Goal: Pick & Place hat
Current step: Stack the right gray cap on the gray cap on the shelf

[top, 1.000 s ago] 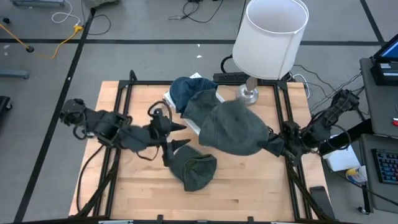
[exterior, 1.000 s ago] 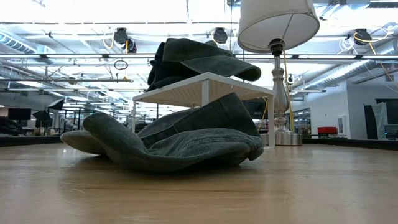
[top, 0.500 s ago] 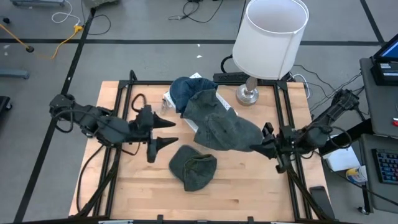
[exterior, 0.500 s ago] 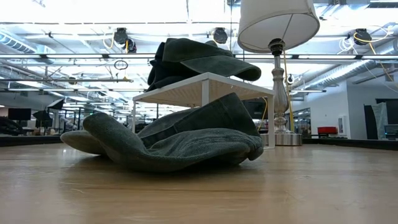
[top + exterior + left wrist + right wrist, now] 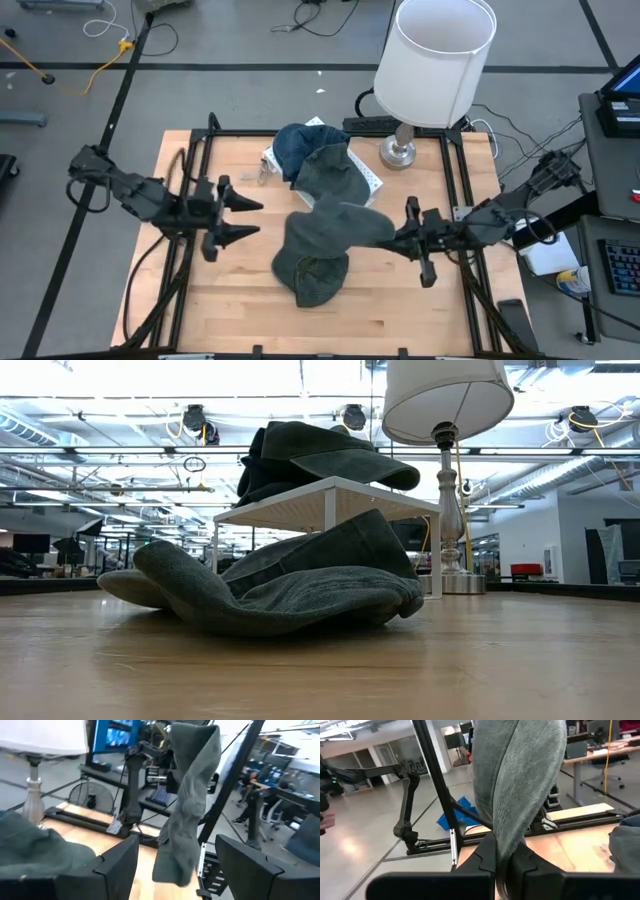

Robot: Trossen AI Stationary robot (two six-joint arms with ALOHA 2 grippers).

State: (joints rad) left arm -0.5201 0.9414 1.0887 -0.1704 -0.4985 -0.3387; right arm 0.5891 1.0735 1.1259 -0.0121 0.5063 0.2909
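Note:
My right gripper [image 5: 398, 238] is shut on a grey hat [image 5: 335, 228] that stretches from it toward the table's left, above a second grey hat [image 5: 312, 275] lying flat on the table. The left wrist view shows the held hat [image 5: 190, 805] hanging in the air. A blue hat [image 5: 295, 145] and another grey hat [image 5: 332, 172] are piled on a small white shelf [image 5: 370, 182]. My left gripper [image 5: 243, 218] is open, left of the hats, touching nothing. My right gripper pinches a folded part of the grey hat [image 5: 509, 837] between its two fingers [image 5: 485, 857], coming roughly level from the table's right. The hat is lifted off the table, and its free end [image 5: 170, 872] hangs loose above the hat on the table.
A lamp with a white shade [image 5: 437, 60] stands on its metal base [image 5: 397, 152] at the far edge, right of the shelf. Black frame rails [image 5: 200, 170] run along both table sides. Bare wood [image 5: 400, 320] lies along the near edge.
My right gripper has carried the grey hat toward the table's left and near side, off the shelf pile; the hat, spread wide before, now hangs narrower over the hat on the table. My left gripper has drawn back toward the left edge, still open.

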